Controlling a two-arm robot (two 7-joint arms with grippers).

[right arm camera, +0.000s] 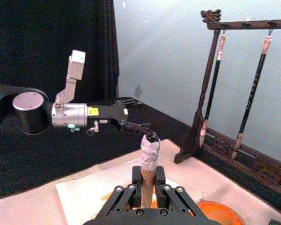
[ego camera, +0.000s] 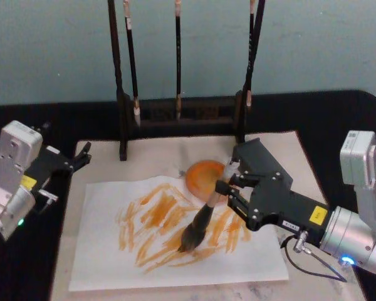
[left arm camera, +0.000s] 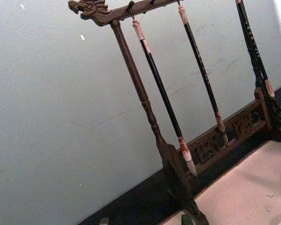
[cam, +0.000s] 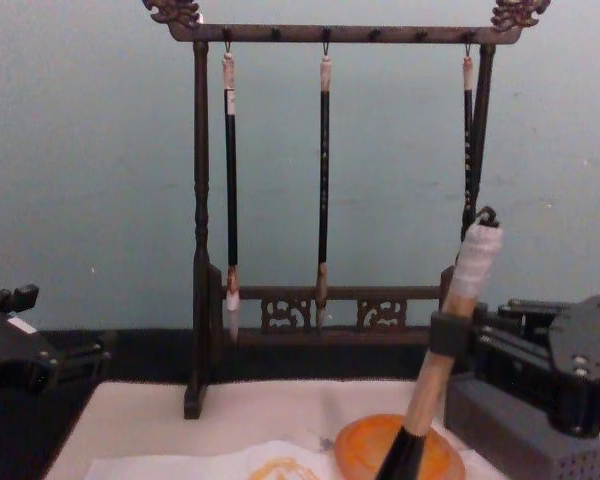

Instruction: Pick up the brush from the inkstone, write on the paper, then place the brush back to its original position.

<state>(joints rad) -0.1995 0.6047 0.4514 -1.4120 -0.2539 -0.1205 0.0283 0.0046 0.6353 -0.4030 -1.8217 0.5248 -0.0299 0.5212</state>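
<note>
My right gripper clamps the brush by its stiff wooden handle. The light brush's soft bristles rest on the paper beside the inkstone, so I judge gentle pressure suits. My left gripper idles left of the paper.

Chest view: brush bristles cut off at bottom edge. Head view: handle partly hidden in right hand, inkstone edge covered, rack top cropped.

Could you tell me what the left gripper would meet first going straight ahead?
The left gripper would probably meet the brush stand's left post near its foot; depth is unclear.
</note>
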